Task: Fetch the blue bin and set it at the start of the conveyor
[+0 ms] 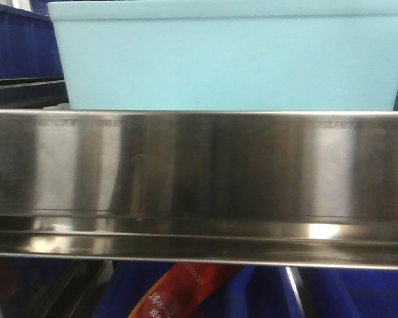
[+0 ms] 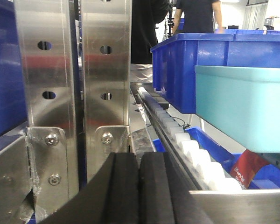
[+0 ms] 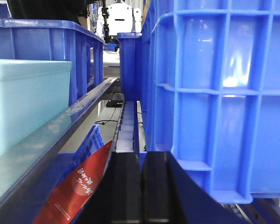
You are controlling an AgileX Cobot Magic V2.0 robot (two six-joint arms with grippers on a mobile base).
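Note:
The blue bin [image 1: 232, 56], a pale turquoise tub, stands on the steel rack just behind its shiny front rail, filling the top of the front view. The left wrist view shows the blue bin [image 2: 245, 107] at the right, and in the right wrist view the blue bin [image 3: 25, 102] is at the left. My left gripper [image 2: 139, 186] is shut and empty, low beside the rack's steel upright, left of the bin. My right gripper [image 3: 142, 186] is shut and empty, to the right of the bin. The conveyor start is out of view.
A wide stainless-steel rail [image 1: 199, 185] crosses the front view. Dark royal-blue bins [image 3: 224, 93] stand close to the right gripper and behind the tub [image 2: 191, 65]. White rollers [image 2: 196, 149] run along the rack. A red packet [image 3: 79, 186] lies in a lower blue bin. People [image 2: 196, 16] stand beyond.

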